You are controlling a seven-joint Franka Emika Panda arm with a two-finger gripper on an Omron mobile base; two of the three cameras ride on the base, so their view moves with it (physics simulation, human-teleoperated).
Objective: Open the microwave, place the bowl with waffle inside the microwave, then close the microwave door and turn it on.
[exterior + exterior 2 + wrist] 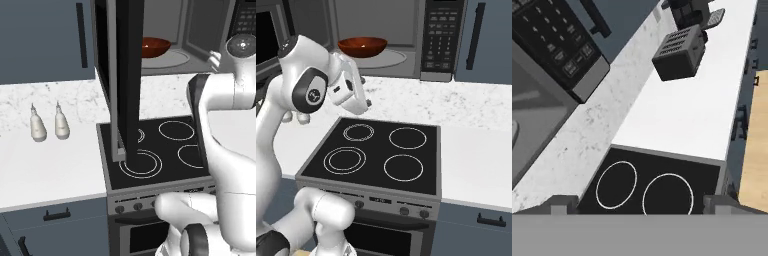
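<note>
White speckled counter (476,145) runs along your kitchen wall, with a black four-ring stovetop (378,155) set into it and an oven front with knobs (404,211) below. Above the stovetop's back edge hangs your microwave (406,40), its door (127,80) swung wide open toward you at the left side, edge-on in the left base view. Inside, the reddish-brown bowl (362,46) sits on the glass turntable (388,59), toward the left of the cavity; you cannot make out the waffle inside it from these angles. The keypad strip (439,37) runs down the microwave's right side. Your gripper (358,97) hangs in the air just in front of the open cavity, above the stovetop's middle, below and in front of the bowl and apart from it. Its fingers (562,204) stand spread wide with nothing between them. Looking along the hand, you see the stovetop's right rings, bare counter beyond, and a dark toaster (679,52) farther along near the wall. On the counter left of the stovetop, near the wall, stand two small pale bottles (49,124) side by side. Blue-grey cabinets (45,40) flank the microwave.
</note>
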